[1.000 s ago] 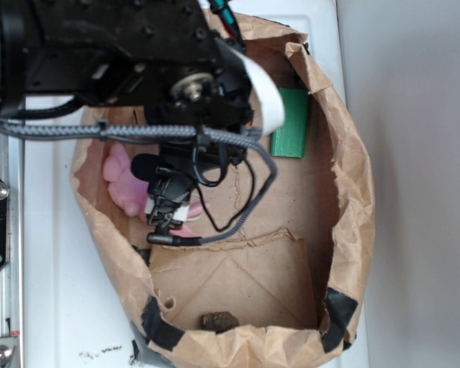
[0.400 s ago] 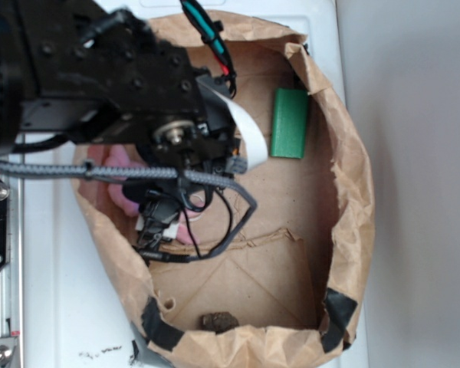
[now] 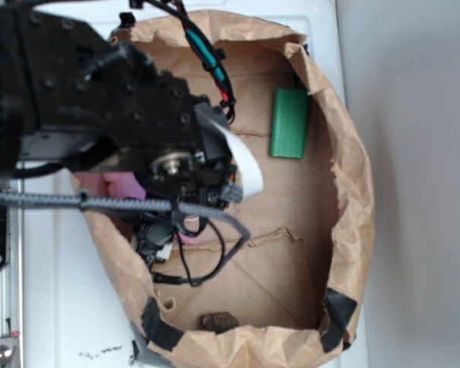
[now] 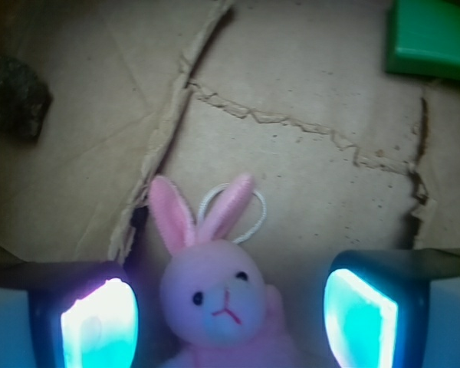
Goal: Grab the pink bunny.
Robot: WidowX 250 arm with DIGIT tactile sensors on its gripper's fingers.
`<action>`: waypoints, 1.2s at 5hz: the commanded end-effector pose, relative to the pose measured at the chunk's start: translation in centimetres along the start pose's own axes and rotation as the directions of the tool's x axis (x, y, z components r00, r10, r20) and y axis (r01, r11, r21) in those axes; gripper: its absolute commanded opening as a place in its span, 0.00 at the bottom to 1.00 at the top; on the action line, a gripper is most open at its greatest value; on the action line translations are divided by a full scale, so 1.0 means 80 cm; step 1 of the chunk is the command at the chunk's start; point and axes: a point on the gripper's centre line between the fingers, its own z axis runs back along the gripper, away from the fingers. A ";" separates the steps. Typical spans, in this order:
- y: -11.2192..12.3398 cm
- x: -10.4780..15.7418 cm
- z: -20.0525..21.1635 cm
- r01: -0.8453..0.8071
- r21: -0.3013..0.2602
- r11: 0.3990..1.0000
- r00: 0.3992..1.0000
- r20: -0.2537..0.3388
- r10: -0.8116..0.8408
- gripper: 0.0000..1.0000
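Claw [image 4: 230, 314] spread wide apart, nothing clamped; two fingers [image 4: 96, 318] glowing cyan at the lower left and lower right of the wrist view. Pink bunny [image 4: 218, 295] sitting between them, touching neither, face up toward the camera, both ears pointing up-frame, white loop [image 4: 254, 218] lying on the cardboard just behind the ears. Resting on the brown bag floor, torn paper seams running across above it. Green block [image 4: 433, 38] at the top right corner of the wrist view, well apart from the bunny. Dark lump [image 4: 15, 96] at the upper left, also well apart.

Exterior view: black arm [image 3: 100, 100] over the left half of the open paper bag [image 3: 353, 199], hiding most of the bunny; only a bit of pink [image 3: 123, 184] showing at the bag's left wall under the arm and the grey braided cable [image 3: 100, 203]. Green block [image 3: 290, 123] flat near the bag's upper right wall. Dark lump [image 3: 218, 320] near the bottom rim. Black tape patches [image 3: 337, 310] on the lower rim. Bag on a white counter [image 3: 61, 307].
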 end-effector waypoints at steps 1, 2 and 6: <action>-0.012 0.015 0.007 0.002 0.024 1.000 0.999 0.051 -0.003 1.00; -0.012 0.015 -0.003 0.004 0.045 0.999 0.999 0.051 -0.006 1.00; -0.007 -0.009 -0.051 0.053 0.149 0.987 0.998 -0.023 -0.050 1.00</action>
